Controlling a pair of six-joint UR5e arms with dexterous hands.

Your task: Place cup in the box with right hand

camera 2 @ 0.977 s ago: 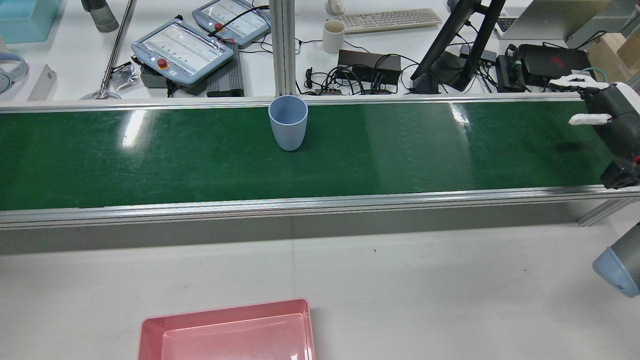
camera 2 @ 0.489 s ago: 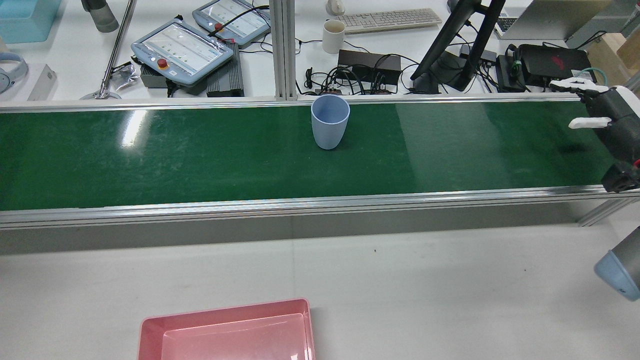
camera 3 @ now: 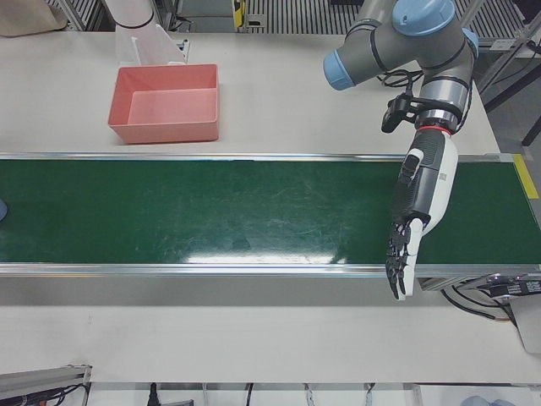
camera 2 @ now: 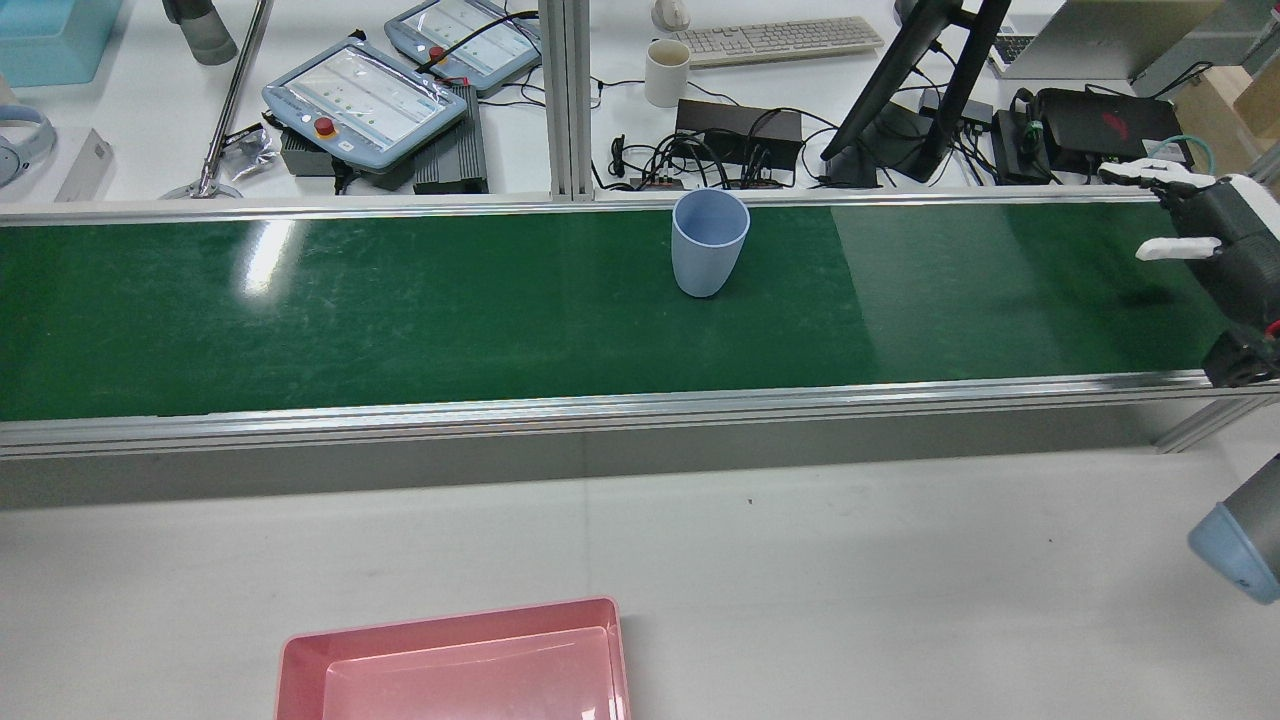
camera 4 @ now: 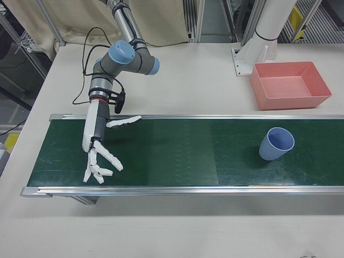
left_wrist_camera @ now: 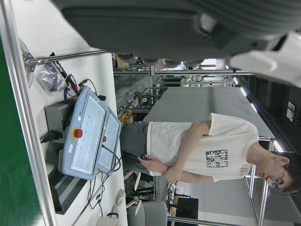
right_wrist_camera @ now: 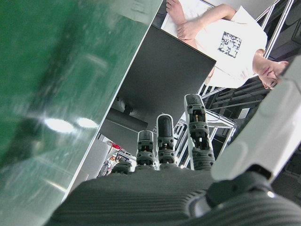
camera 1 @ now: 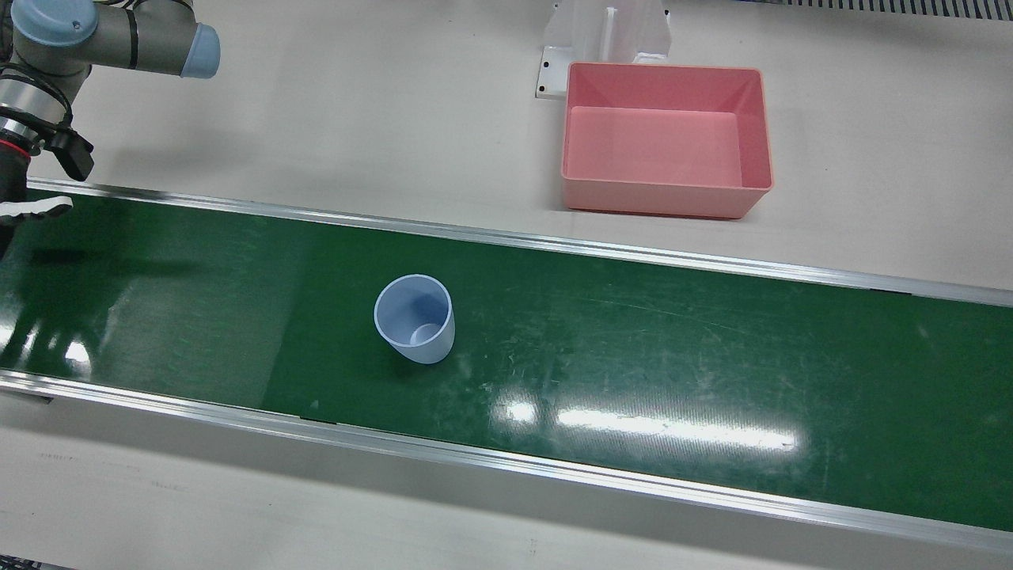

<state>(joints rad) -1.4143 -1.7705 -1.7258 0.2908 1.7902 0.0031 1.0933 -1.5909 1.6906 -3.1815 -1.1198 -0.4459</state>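
Right now, nearest my side of the rear view, the pink box (camera 2: 450, 665) sits on the white table, empty and open upward, ready to take a drop from above. Beyond it runs the green belt (camera 2: 400, 310), and on its far half the blue cup (camera 2: 709, 243) stands upright, mouth up, alone with bare belt all around it. I judge it is meant to arrive along the belt, which is why nothing holds it.

My right hand (camera 4: 99, 153) hangs over the belt's end, well apart from the cup, fingers spread and pointing level with the thumb stuck out sideways, holding nothing. I keep it open like that so the cup can come between fingers and thumb; a side grasp on the tapered wall looks best to me.

My left hand (camera 3: 414, 224) is parked over the other end of the belt, fingers straight and loosely apart, empty, out of the way since this job is the right's.

Farthest off, a person (left_wrist_camera: 197, 150) stands with folded arms behind the teach pendants (camera 2: 365, 100).
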